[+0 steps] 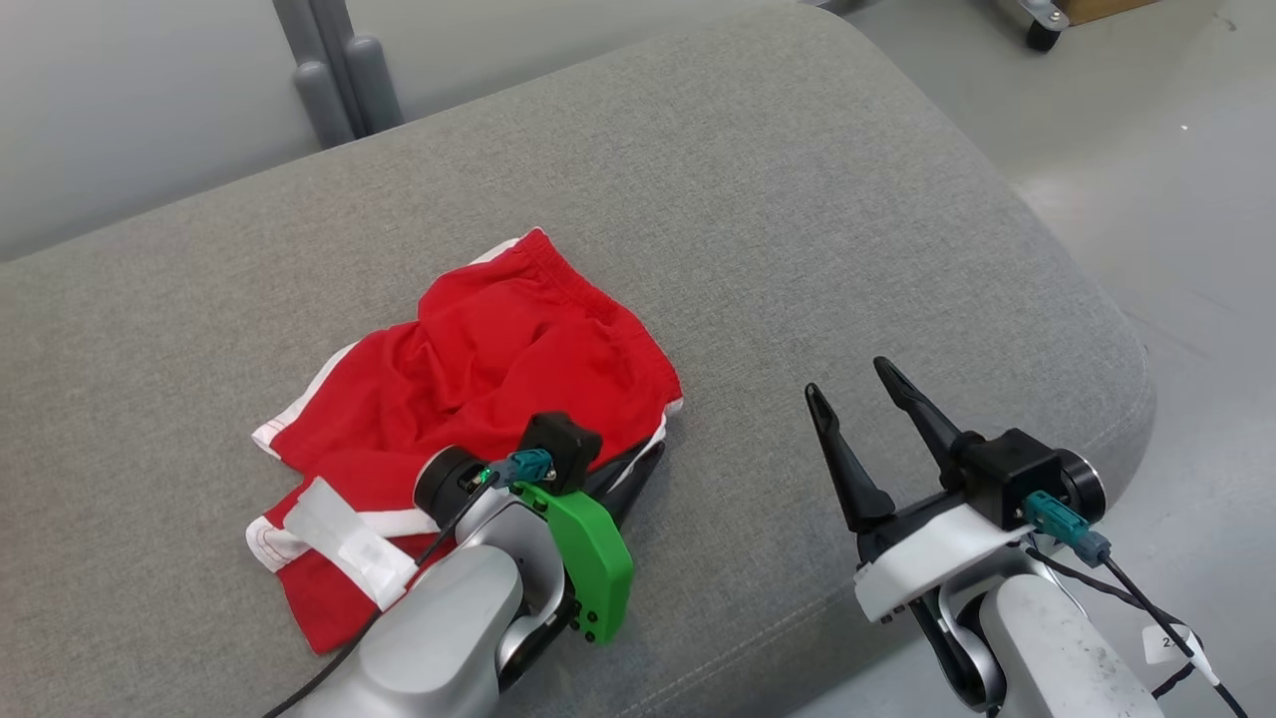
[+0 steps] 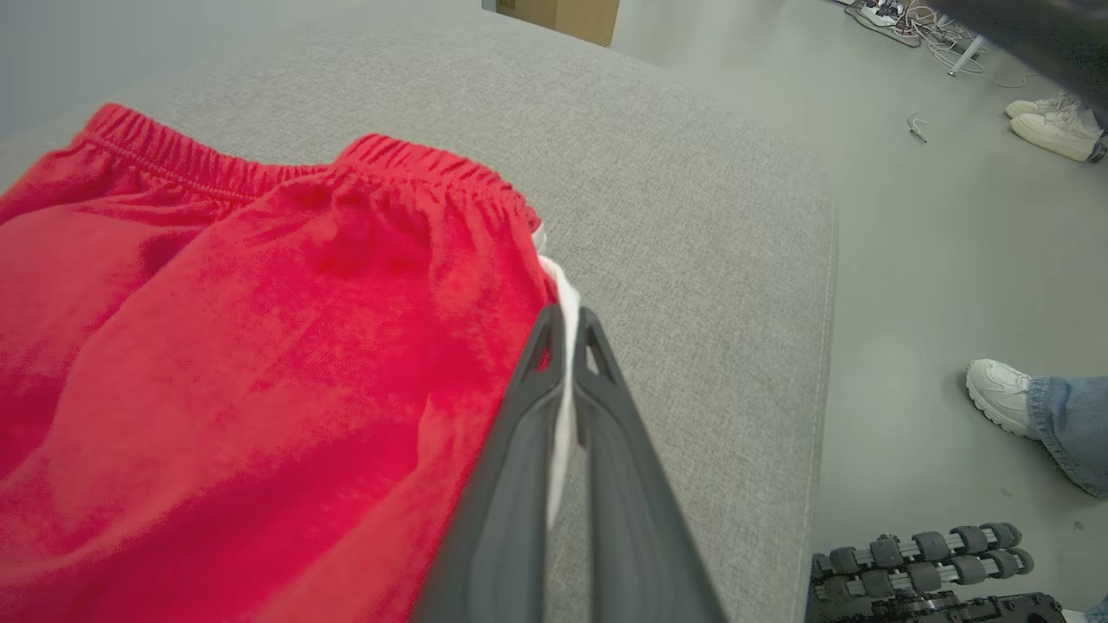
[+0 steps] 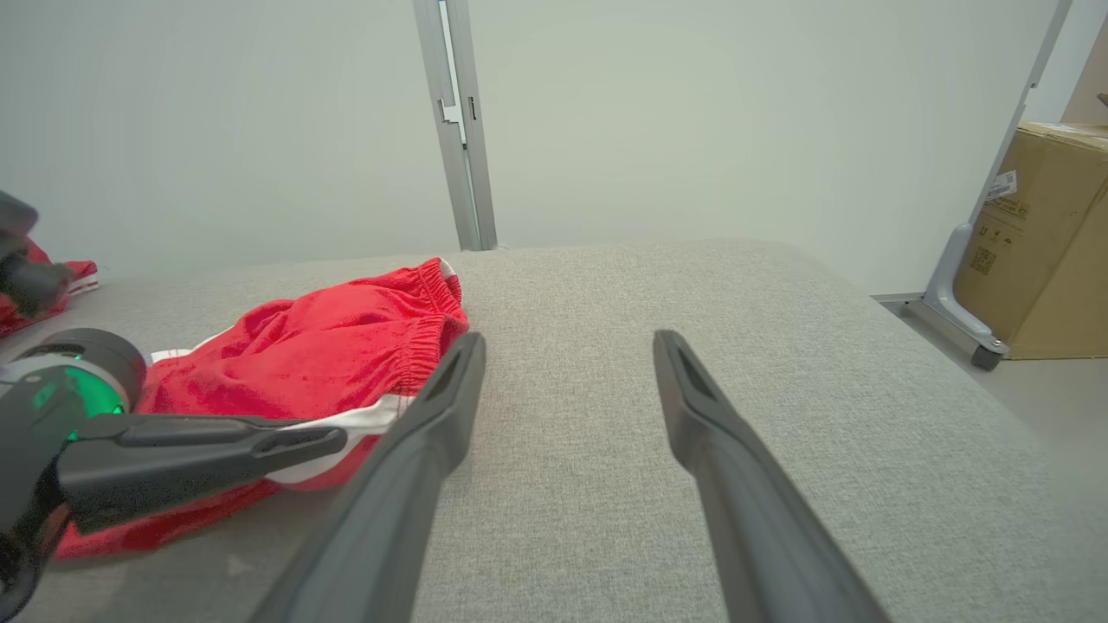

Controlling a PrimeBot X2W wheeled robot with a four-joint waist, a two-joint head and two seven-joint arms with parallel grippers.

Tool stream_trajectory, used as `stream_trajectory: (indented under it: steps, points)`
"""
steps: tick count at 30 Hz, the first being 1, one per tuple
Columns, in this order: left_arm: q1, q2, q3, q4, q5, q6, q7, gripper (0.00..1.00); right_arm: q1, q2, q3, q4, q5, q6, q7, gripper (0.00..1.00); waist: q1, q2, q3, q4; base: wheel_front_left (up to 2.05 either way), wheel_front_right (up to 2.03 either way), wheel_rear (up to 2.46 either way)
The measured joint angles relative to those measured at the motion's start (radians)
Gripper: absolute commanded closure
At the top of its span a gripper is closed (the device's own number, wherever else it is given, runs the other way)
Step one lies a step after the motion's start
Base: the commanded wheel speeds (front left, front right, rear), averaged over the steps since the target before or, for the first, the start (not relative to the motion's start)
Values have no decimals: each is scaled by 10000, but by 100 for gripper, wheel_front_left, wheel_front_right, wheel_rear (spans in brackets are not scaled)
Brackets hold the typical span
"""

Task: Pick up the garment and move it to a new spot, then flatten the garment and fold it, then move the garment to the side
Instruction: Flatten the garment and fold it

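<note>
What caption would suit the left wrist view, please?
Left claw pinching the edge of red shorts on a grey cushion.

You are seeing the red shorts [image 1: 478,379] with their near hem hiding under the left forearm [image 1: 449,618], and the arm's white tape [image 1: 349,543] is sticking out over them. The left gripper [image 1: 650,459] is mostly disappearing behind its green plate [image 1: 593,568]. The left wrist view's right edge is cutting off a person's shoe [image 2: 1000,394] and jeans leg [image 2: 1073,428].

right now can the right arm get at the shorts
Probably yes. The right end effector is open over bare cushion beside the shorts, with nothing between them, though the left end effector, shut on their trim there, may crowd it.
</note>
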State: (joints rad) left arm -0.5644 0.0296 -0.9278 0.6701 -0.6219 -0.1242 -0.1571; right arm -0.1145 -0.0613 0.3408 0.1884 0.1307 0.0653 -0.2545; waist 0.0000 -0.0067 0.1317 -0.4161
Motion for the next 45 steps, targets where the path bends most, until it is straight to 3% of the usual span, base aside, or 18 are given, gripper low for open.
stream_trajectory:
  steps: [1,3,4,5,12,21,33,45]
  points:
    - [54,15,-146,-23,-10,0,67,94,1,0,-38,23,15,-29,0,0,0,0,21,-42,0,0,0]
    - [142,42,-240,-86,-148,0,81,53,5,-6,-105,79,17,-38,0,0,0,0,72,-79,0,0,0]
    - [151,50,-295,-144,-249,0,81,6,6,-2,-123,109,17,-40,0,0,0,0,88,-77,0,0,0]
    - [152,77,-330,-224,-357,0,79,0,11,-4,-150,136,17,-40,0,0,0,0,96,-56,0,0,0]
    - [151,117,-347,-483,-539,52,-134,0,14,-58,-261,284,17,-42,0,0,0,0,49,278,0,0,0]
    - [167,125,125,-1018,-988,577,-646,0,297,-554,-178,1058,-77,12,0,0,0,0,-221,1107,0,0,0]
    - [1043,127,1122,-1638,-1156,1695,-915,0,614,-798,-81,2213,44,314,0,0,0,0,-658,2654,0,0,0]
    - [1971,337,1898,-2669,-1099,2125,-917,0,25,-1233,-153,3480,307,430,0,0,0,0,-691,4000,0,0,0]
